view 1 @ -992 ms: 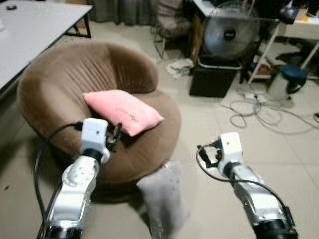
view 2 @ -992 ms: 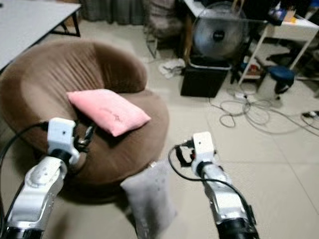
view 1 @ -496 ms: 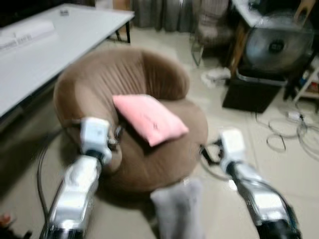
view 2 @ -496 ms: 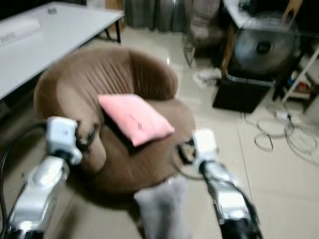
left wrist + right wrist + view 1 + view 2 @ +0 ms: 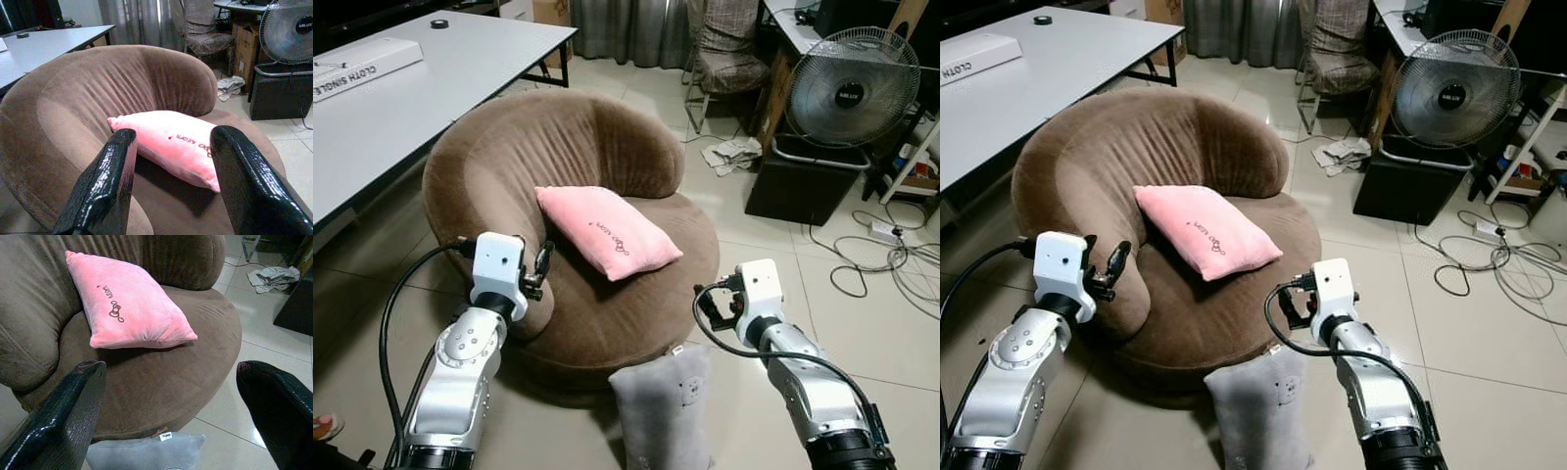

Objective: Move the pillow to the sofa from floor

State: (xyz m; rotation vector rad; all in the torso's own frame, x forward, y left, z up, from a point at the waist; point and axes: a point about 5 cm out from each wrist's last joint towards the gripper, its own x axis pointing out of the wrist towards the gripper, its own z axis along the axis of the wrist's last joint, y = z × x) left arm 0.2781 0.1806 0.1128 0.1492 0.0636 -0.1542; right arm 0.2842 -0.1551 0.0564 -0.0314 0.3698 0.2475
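step: approach, nothing grasped | grey pillow (image 5: 663,411) on floor (image 5: 862,323) against brown sofa (image 5: 607,323) | left hand (image 5: 168,188), right hand (image 5: 168,418) fingers apart, empty | next: lower, grip pillow, lift onto seat beside pink pillow (image 5: 607,231)

Floor pillow (image 5: 663,408) before sofa (image 5: 509,166)

Head cams sharp now, no motion blur on my end. Even, soft indoor light from above; mild glare on the floor tiles (image 5: 773,240) ahead of the right gripper (image 5: 713,304). Soft shadow under the pink pillow (image 5: 607,231), just beyond the left gripper (image 5: 540,269). Wrist cams: black fingers (image 5: 105,183) close up, soft-focus w/ specular shine; bg reasonably clear, top corner dim.
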